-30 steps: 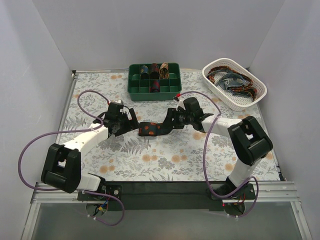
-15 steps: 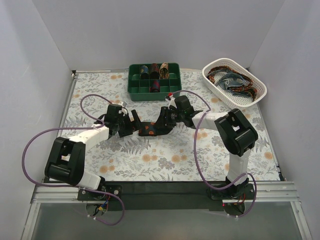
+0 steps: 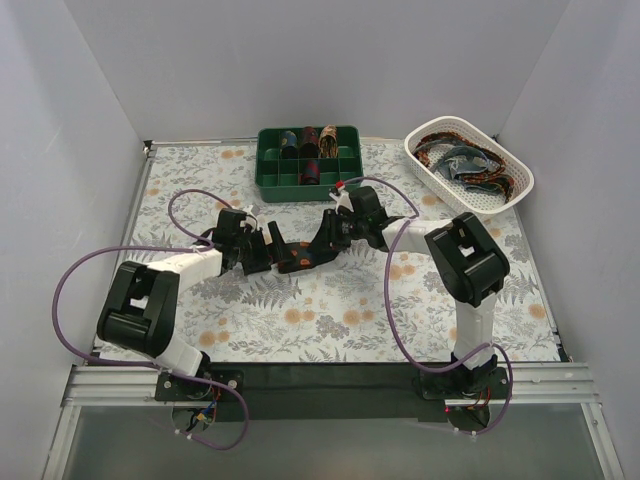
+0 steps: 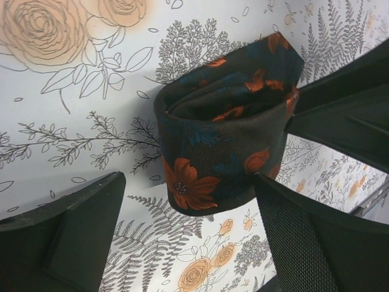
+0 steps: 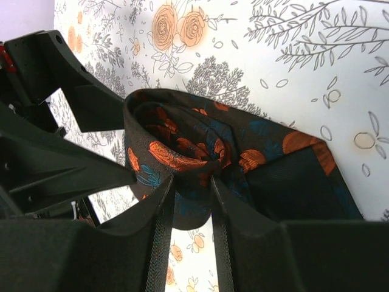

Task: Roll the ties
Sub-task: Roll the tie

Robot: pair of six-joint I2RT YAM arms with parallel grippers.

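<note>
One of the ties, dark with orange-red flowers, lies as a loose coil (image 3: 297,258) on the floral tablecloth between my two grippers. In the right wrist view my right gripper (image 5: 193,194) is shut on a fold of this tie (image 5: 200,152), its fabric bunched between the fingers (image 5: 161,219). The left gripper (image 4: 188,185) is open; the coil (image 4: 225,140) sits just ahead of its fingertips, close to the right-hand finger (image 4: 304,237). From above, the left gripper (image 3: 268,247) and right gripper (image 3: 322,243) face each other across the coil.
A green compartment box (image 3: 305,190) at the back holds rolled ties (image 3: 308,140). At the back right, a white basket (image 3: 467,208) contains loose ties (image 3: 462,160). Purple cables (image 3: 185,195) loop beside both arms. White walls close in the table.
The right gripper has closed on the tie. Both grippers have drawn nearer each other, and the tie between them has bunched into a shorter coil.
</note>
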